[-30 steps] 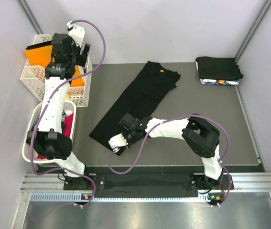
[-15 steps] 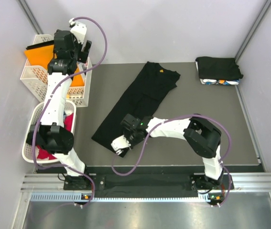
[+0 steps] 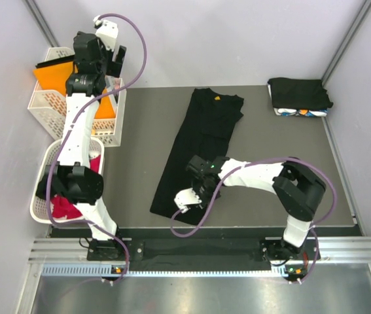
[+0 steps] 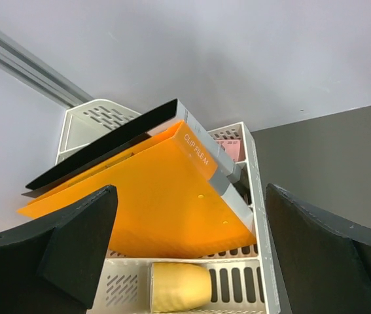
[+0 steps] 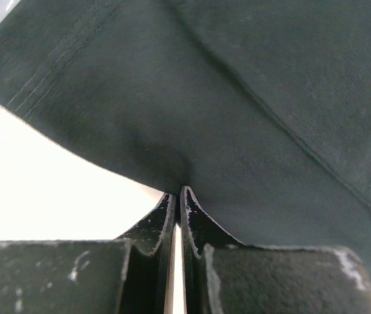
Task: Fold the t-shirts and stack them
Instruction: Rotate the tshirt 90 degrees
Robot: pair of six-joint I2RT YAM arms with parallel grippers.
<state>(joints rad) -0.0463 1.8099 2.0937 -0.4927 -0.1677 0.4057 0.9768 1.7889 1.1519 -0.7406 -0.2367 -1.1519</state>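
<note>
A black t-shirt, folded into a long strip, lies on the dark mat, running from back centre toward the near edge. My right gripper is shut on the shirt's near hem. In the right wrist view the jaws pinch the black cloth and lift its edge. My left gripper is raised over the back-left basket, open and empty. In the left wrist view its fingers stand wide apart above the orange folder. A stack of folded shirts sits at back right.
A white lattice basket at back left holds the orange folder. A yellowish object lies in it in the left wrist view. A second basket at the left holds red cloth. Walls enclose the mat at left, back and right.
My right gripper has pulled the shirt's near end to the right, so the strip now lies closer to straight front-to-back. My left gripper has risen slightly over the basket.
</note>
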